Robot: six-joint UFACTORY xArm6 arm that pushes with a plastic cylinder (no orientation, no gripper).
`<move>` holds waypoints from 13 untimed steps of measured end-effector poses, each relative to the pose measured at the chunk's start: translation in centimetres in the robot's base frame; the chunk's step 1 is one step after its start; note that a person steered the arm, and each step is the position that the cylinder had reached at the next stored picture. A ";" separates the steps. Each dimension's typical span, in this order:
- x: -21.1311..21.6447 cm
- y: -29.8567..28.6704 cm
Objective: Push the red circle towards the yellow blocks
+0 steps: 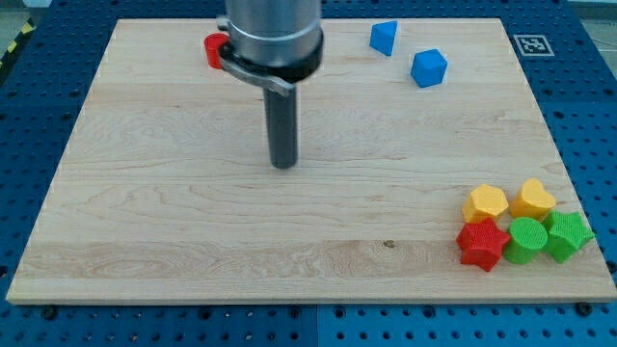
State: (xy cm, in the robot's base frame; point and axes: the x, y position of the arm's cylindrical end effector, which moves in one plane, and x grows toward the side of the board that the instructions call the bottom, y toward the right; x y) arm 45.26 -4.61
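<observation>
**Rod tip moving mid-board, red circle not yet engaged**

A wooden tabletop point(193, 241) is lying on a blue pegboard. My tip point(283, 164) is moving near the middle of the board, touching no block. There is no hand on this arm, only the rod, so nothing is spreading or pinching.

The red circle point(212, 49) is sitting near the view's top edge, partly hidden behind the arm's housing. The two yellow blocks point(508, 201) are sitting side by side at the view's lower right, well apart from it, above a red star point(482, 244), a green cylinder point(526, 239) and a green star point(568, 234). A blue triangle and a blue cube are sitting at the view's top right.

The approach step appears to be underway. Next, my tip is probably needing to get round to the circle's upper-left side, then push diagonally toward the lower right.
</observation>
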 end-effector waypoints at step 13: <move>-17.9 -8.4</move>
State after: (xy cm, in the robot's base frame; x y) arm 27.37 -13.04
